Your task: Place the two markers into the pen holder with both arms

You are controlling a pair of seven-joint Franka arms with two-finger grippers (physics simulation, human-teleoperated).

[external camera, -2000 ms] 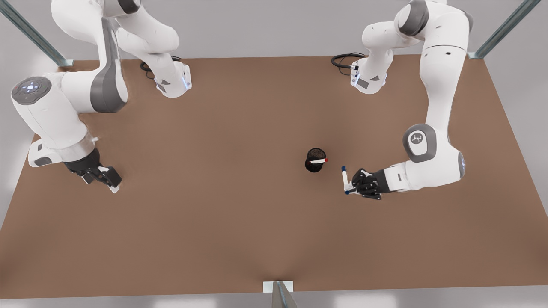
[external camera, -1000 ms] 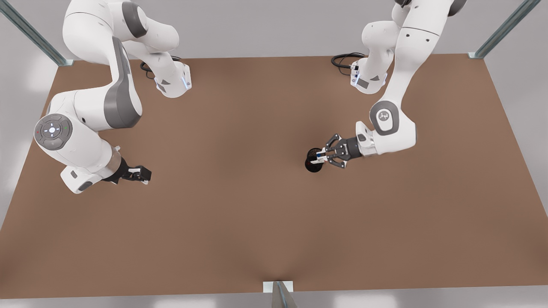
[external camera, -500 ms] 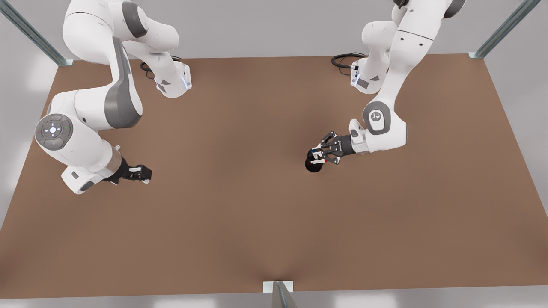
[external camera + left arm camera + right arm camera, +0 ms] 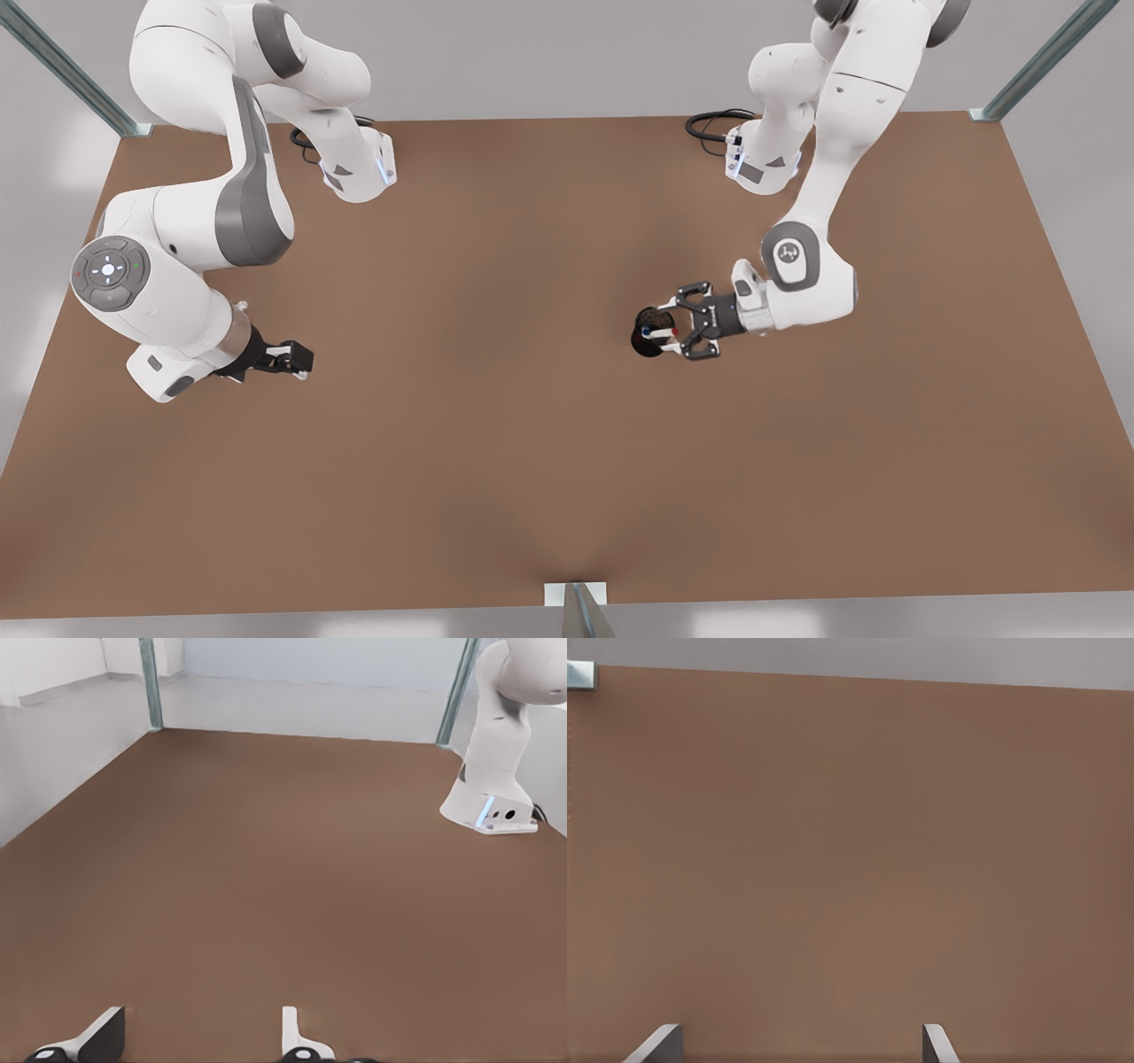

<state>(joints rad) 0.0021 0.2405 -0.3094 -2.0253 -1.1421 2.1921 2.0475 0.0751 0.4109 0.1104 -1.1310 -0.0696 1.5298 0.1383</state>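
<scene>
Left arm (image 4: 850, 106): descends from the upper right of the front view and bends at the grey elbow. Its forearm lies towards the picture's left. Left gripper (image 4: 680, 330), right of centre, points leftward with jaws spread wide; its fingertips (image 4: 288, 1032) stand well apart in the left wrist view.

Right arm (image 4: 239, 195): folds down the left side of the front view, wrist low, and waits. Right gripper (image 4: 297, 359), at middle left, points rightward. Its fingertips (image 4: 664, 1041) are parted in the right wrist view, gripping nothing.
</scene>
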